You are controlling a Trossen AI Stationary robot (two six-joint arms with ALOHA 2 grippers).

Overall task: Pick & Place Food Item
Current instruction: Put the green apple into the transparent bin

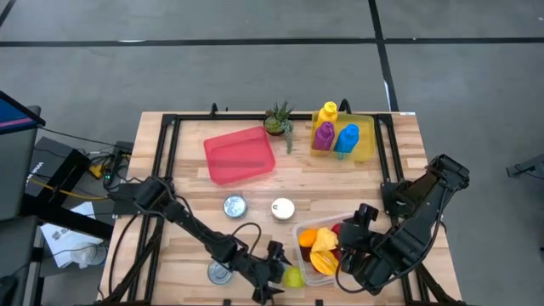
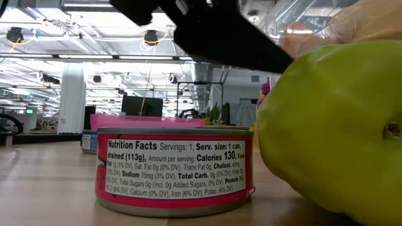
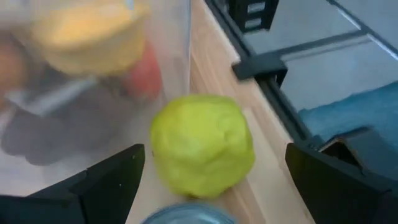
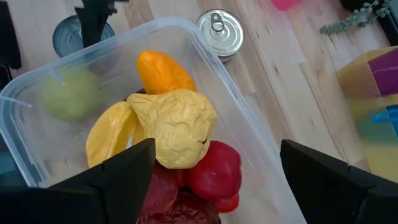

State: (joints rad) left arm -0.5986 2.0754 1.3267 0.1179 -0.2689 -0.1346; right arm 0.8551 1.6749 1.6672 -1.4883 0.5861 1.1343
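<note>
Your left end effector (image 1: 274, 270) sits low over the front edge of the tabletop (image 1: 187, 183), fingers spread wide and holding nothing. The green pepper (image 1: 293, 276) lies on the wood directly ahead of it, between the two fingers in the left wrist view but with space on either side. A tin can (image 1: 219, 272) rests just behind that end effector on its outer side. Just beyond the pepper is the clear container (image 1: 299, 229), and the pepper is outside its wall, so this piece is not yet placed.

Your right end effector (image 1: 350, 262) hovers over the container, fingers also spread and empty. Beneath it lie a crumpled yellow item (image 4: 177, 127), an orange piece (image 4: 163, 71) and a red pepper (image 4: 217, 169), so most of the food looks already collected. I judge what remains is the green pepper: close on it, lift, and carry it over the container wall
</note>
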